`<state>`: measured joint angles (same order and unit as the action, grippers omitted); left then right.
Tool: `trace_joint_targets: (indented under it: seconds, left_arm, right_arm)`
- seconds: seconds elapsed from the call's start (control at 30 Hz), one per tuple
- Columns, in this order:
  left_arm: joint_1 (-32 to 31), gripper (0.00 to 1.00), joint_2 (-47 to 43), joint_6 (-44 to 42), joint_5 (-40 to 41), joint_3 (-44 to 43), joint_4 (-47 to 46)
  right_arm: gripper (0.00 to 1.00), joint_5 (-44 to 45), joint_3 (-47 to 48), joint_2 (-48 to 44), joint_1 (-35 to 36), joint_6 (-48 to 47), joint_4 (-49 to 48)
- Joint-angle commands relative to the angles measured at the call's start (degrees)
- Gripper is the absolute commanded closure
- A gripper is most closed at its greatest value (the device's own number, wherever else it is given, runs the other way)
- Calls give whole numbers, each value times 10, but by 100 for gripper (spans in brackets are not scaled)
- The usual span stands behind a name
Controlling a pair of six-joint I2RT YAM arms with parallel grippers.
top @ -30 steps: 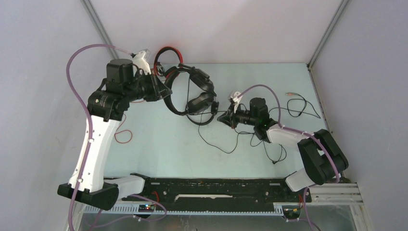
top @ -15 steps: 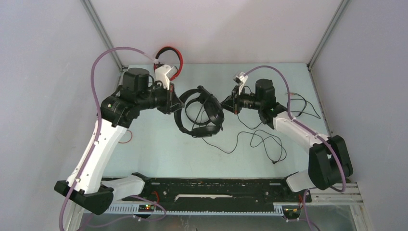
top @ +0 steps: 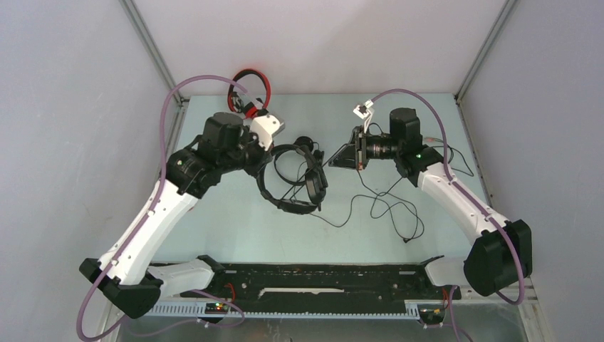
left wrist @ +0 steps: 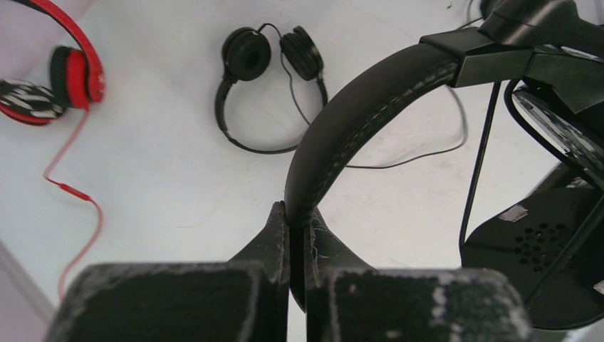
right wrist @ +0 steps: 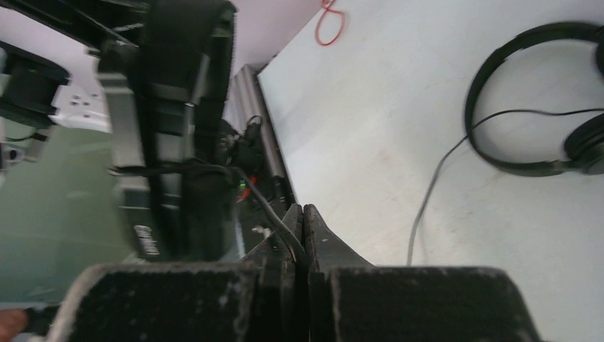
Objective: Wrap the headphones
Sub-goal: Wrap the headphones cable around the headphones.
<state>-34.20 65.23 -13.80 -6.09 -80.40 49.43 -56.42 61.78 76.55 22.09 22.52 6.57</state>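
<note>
Pale-blue tabletop (top: 235, 228); red headphones (top: 249, 71) far corner; grey walls (top: 320, 43).

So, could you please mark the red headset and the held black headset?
red headset (left wrist: 77, 77), left wrist view, ear cup.
held black headset (left wrist: 370, 103), left wrist view, headband.

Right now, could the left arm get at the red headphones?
Probably not yet: the left gripper is shut on the black headset by its headband. The red headphones lie nearby, and the table between looks bare.

Black headset (left wrist: 370, 107), red headset (left wrist: 89, 64), pale bluish table (top: 235, 214).
</note>
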Motion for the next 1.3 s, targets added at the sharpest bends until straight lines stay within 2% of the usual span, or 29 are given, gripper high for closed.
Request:
trace_joint_targets:
  seconds: [0.0,0.33,0.8,0.93,1.07,1.27]
  left_arm:
    - [-27,100,-16,-107,74,35,6]
    - [-31,100,-4,-144,154,58,-34]
    - [-35,100,9,-162,172,68,-55]
    - [-35,100,18,-132,201,55,-52]
    - [-35,100,20,-64,234,47,-67]
    - [-34,100,21,32,254,35,-77]
  right_arm:
    - [100,-34,34,-29,-16,86,-48]
    - [100,-68,34,-26,-13,224,-125]
    - [100,-92,34,2,19,368,-301]
    - [100,-91,34,7,36,365,-307]
    - [98,-88,34,17,52,364,-312]
    - [91,-80,34,33,76,388,-362]
